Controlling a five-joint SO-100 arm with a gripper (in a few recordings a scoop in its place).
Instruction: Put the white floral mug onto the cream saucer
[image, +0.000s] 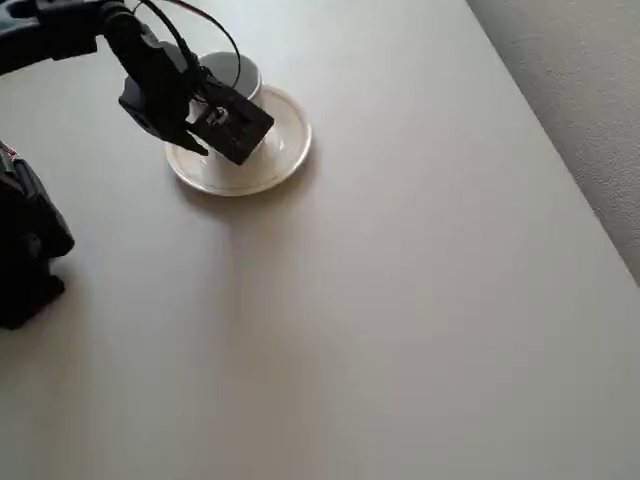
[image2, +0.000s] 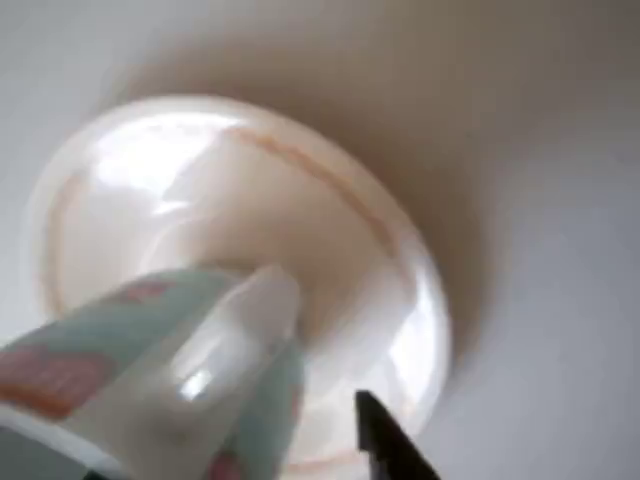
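The cream saucer (image: 275, 160) lies on the table at the upper left of the overhead view, partly covered by the arm. My gripper (image: 207, 112) hangs over its left half, shut on the white floral mug (image: 232, 73), whose round rim shows at the saucer's far edge. In the wrist view the mug (image2: 150, 370) fills the lower left, tilted, its handle towards the camera and pink and pale green prints on its side. It hangs above the glossy saucer (image2: 240, 210). One dark fingertip (image2: 385, 440) of my gripper (image2: 300, 440) shows beside the mug; the other is hidden.
The pale table (image: 400, 300) stretches open to the right and front of the saucer. Its right edge runs diagonally, with grey carpet (image: 580, 90) beyond. The arm's black base (image: 25, 250) stands at the left edge.
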